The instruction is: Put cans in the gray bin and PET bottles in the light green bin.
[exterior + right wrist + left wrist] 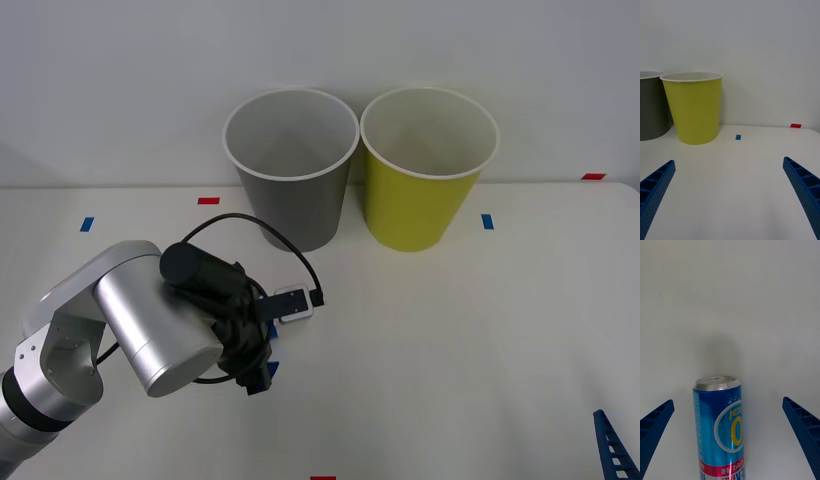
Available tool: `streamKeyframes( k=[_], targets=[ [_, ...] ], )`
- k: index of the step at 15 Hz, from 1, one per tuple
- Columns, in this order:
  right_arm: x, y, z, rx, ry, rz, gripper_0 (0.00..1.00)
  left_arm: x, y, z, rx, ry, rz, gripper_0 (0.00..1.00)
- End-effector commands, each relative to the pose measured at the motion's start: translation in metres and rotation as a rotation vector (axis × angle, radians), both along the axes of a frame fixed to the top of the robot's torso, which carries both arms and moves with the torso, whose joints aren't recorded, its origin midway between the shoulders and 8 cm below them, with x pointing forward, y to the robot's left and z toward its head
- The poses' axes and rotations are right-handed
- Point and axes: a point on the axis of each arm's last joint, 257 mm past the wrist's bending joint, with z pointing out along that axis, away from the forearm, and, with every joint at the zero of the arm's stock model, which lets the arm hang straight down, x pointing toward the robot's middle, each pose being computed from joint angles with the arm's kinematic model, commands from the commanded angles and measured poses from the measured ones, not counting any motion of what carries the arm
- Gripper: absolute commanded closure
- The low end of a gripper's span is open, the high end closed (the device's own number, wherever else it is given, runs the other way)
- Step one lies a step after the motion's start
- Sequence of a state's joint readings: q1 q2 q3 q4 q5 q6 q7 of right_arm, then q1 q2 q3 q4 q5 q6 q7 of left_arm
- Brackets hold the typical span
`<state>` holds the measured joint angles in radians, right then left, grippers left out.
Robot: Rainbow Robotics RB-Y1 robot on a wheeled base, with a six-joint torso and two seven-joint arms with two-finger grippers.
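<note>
can point(720, 427) | logo: large yellow "0" | other lettering unreadable

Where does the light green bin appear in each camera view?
Front view: the light green bin stands at the back, right of the gray bin.
Right wrist view: it stands beyond the open right hand.
Left wrist view: this camera faces the can instead.
Shared landmark: the blue tape mark beside the bin.

A plain white wall point(120, 70) stands behind a smooth white bench point(480, 340), small blue tape marks point(487, 221) and red tape marks point(208, 200) toward twelve o'clock.
</note>
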<state>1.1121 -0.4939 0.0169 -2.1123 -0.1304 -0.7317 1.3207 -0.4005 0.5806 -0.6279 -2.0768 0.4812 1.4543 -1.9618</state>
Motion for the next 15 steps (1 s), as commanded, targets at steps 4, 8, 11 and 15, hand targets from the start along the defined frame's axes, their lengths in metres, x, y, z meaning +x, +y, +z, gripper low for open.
streamKeyframes(
  k=[4,8,11,15],
  targets=[
    [0.000,0.000,0.000,0.000,0.000,0.000,0.00,0.009,0.010,-0.015,0.046,0.069,0.072,0.00],
    [0.000,0.000,0.000,0.000,0.000,0.000,0.00,0.014,0.019,-0.019,0.054,0.106,0.129,0.00],
    [0.000,0.000,0.000,0.000,0.000,0.000,0.00,0.017,0.014,-0.024,0.048,0.124,0.144,0.00],
    [0.000,0.000,0.000,0.000,0.000,0.000,0.00,0.016,0.014,-0.030,0.052,0.143,0.150,0.00]
  ],
)
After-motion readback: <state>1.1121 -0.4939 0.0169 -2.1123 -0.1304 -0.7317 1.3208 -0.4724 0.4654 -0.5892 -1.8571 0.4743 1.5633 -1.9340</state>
